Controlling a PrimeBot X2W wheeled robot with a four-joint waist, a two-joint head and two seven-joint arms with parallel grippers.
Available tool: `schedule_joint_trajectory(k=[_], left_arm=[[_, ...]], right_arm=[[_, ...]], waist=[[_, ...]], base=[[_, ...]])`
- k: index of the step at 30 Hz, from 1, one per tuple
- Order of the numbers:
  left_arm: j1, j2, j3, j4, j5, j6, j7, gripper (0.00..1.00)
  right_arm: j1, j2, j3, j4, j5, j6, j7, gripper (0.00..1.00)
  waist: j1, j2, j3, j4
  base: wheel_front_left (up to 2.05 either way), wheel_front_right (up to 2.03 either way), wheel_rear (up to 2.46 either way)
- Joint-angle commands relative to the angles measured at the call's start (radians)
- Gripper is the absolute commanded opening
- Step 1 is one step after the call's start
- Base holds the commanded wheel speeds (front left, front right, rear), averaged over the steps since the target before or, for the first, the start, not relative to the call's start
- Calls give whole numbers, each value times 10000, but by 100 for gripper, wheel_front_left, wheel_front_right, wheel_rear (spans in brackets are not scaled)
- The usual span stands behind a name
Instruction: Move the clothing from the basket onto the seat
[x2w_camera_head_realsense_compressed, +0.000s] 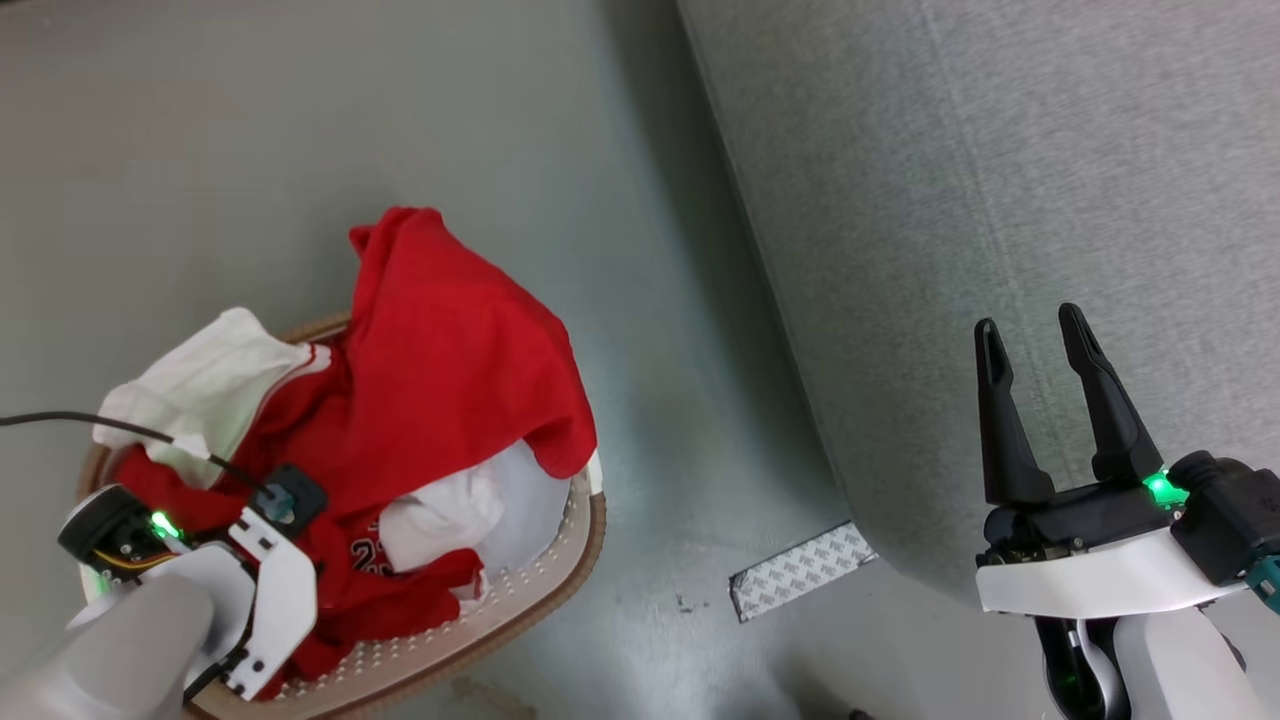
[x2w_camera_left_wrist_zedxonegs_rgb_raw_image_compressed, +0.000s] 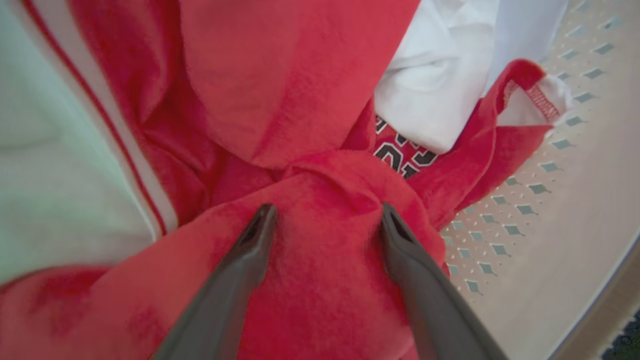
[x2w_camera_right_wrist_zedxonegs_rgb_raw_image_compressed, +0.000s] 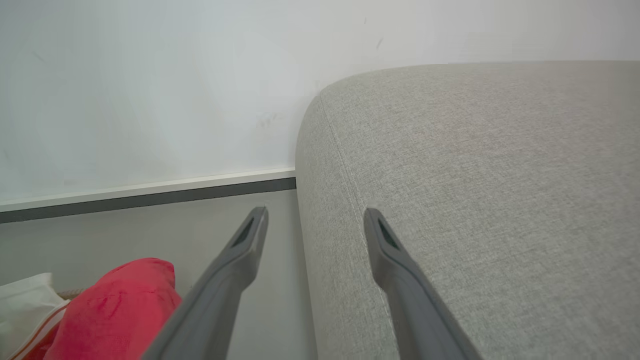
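Observation:
The clothing (x2w_camera_head_realsense_compressed: 450, 370) is a heap of red and white garments spilling over the white perforated basket (x2w_camera_head_realsense_compressed: 560, 570) at the lower left. My left wrist housing (x2w_camera_head_realsense_compressed: 270, 560) hangs over the heap and hides the fingers there. In the left wrist view my left gripper (x2w_camera_left_wrist_zedxonegs_rgb_raw_image_compressed: 325, 215) is open, its two fingers straddling a raised fold of red clothing (x2w_camera_left_wrist_zedxonegs_rgb_raw_image_compressed: 320, 260) beside the basket wall (x2w_camera_left_wrist_zedxonegs_rgb_raw_image_compressed: 550, 200). The grey seat (x2w_camera_head_realsense_compressed: 1000, 150) takes up the right side. My right gripper (x2w_camera_head_realsense_compressed: 1030, 325) is open and holds nothing, above the seat's rounded edge (x2w_camera_right_wrist_zedxonegs_rgb_raw_image_compressed: 475, 175). Red clothing (x2w_camera_right_wrist_zedxonegs_rgb_raw_image_compressed: 120, 305) shows low at the left.
Grey floor (x2w_camera_head_realsense_compressed: 650, 250) runs between basket and seat. A patterned grey strip (x2w_camera_head_realsense_compressed: 800, 570) lies on the floor by the seat's corner. A black cable (x2w_camera_head_realsense_compressed: 100, 425) runs to my left wrist. A white wall with a dark skirting (x2w_camera_right_wrist_zedxonegs_rgb_raw_image_compressed: 150, 195) stands behind.

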Motion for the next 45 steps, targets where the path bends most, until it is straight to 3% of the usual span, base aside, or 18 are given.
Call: schedule_joint_trajectory(k=[1,3,4,5,6,7,17,32,45], left_arm=[[-173,40,-152,54,-40,8,45,100],[-219,43,-318,74,-117,6,63,100],[-254,50,-408,74,-146,6,77,83],[-288,68,-489,87,-182,6,51,50],[-306,71,-566,97,-236,6,29,29],[-326,57,-644,111,-289,6,15,0],[-347,-385,-538,198,-1403,6,-927,0],[923,-1519,348,-174,-2970,98,-3028,0],[2297,-1588,1604,-2325,-3651,1182,-3704,0]], right_arm=[[-99,-13,-50,-49,66,-21,-26,100],[-120,-13,-43,-63,69,-21,-26,100],[-124,-13,-48,-83,74,-21,-27,100],[-138,-13,-63,-91,75,-21,-26,100],[-152,-13,-81,-96,69,-21,-26,100],[-161,-13,-106,-98,56,-21,-27,100],[-12,-15,-389,147,-107,-21,-26,100],[1117,-16,-820,747,-593,-21,-27,100],[2071,-18,-841,1020,-901,-21,-26,100]], waist=[[-1,0,247,72],[-1,0,344,67],[-1,0,403,58],[-1,0,442,50],[-1,0,472,44],[-1,0,490,41],[-1,0,-115,291],[-1,0,-3457,1506],[-1,0,-5582,2510]], base=[[0,0,0],[0,0,0],[0,0,0],[0,0,0],[0,0,0],[0,0,0],[0,0,0],[0,0,0],[0,0,0]])
